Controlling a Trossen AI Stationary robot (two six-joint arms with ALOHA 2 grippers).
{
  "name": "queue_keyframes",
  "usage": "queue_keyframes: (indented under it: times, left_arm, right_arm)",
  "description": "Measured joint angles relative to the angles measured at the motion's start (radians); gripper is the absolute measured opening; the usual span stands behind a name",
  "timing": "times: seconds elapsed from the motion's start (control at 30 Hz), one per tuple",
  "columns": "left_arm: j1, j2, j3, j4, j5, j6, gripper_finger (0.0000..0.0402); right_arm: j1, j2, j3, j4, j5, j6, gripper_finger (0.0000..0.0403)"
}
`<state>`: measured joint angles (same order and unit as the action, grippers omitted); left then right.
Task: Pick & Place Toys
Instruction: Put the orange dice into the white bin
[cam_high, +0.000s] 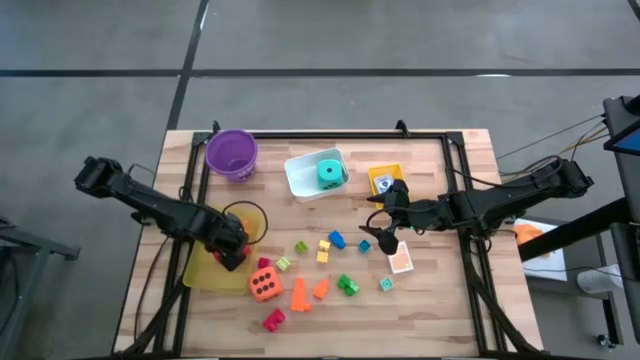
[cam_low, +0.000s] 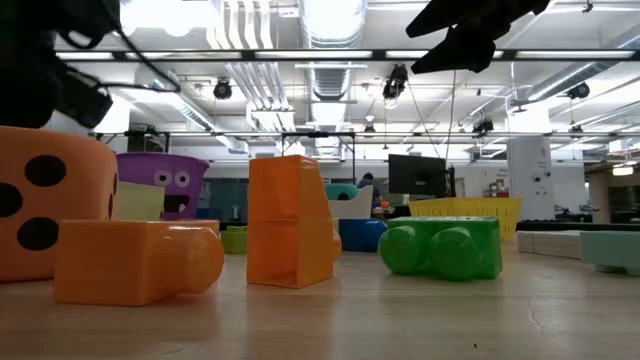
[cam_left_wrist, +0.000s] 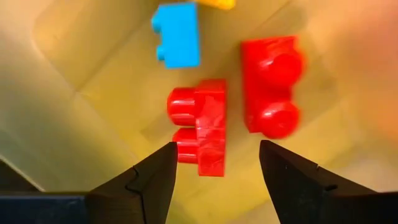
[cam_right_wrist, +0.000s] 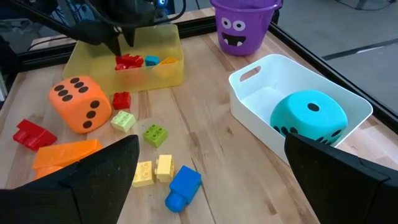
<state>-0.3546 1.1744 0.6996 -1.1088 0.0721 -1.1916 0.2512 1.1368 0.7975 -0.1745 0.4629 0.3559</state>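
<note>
The left gripper (cam_left_wrist: 214, 165) hangs released, its fingers apart, over the yellow tray (cam_high: 200, 272). The left wrist view shows most closely what lies under it: two glossy red blocks (cam_left_wrist: 202, 124) with round studs, side by side, their long axes parallel, and a blue block (cam_left_wrist: 178, 35) beyond them. The right wrist view shows this tray from the side, translucent, beside the orange foam die (cam_right_wrist: 79, 102). The right gripper (cam_high: 378, 232) waits wide open over the desk (cam_high: 440, 310), near the white tray (cam_high: 300, 180) that holds the teal die (cam_right_wrist: 309, 118).
</note>
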Motion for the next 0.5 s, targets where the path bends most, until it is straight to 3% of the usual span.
queue_keyframes:
  times: [0.3,0.5]
  left_arm:
    - [0.001,-0.001,0.137,0.012,-0.019,0.062,0.0225]
    - [0.001,-0.001,0.162,0.044,-0.031,0.061,0.0225]
  right_arm:
    - [0.000,0.000,0.000,0.000,0.000,0.000,0.0399]
    - [0.000,0.000,0.000,0.000,0.000,0.000,0.0399]
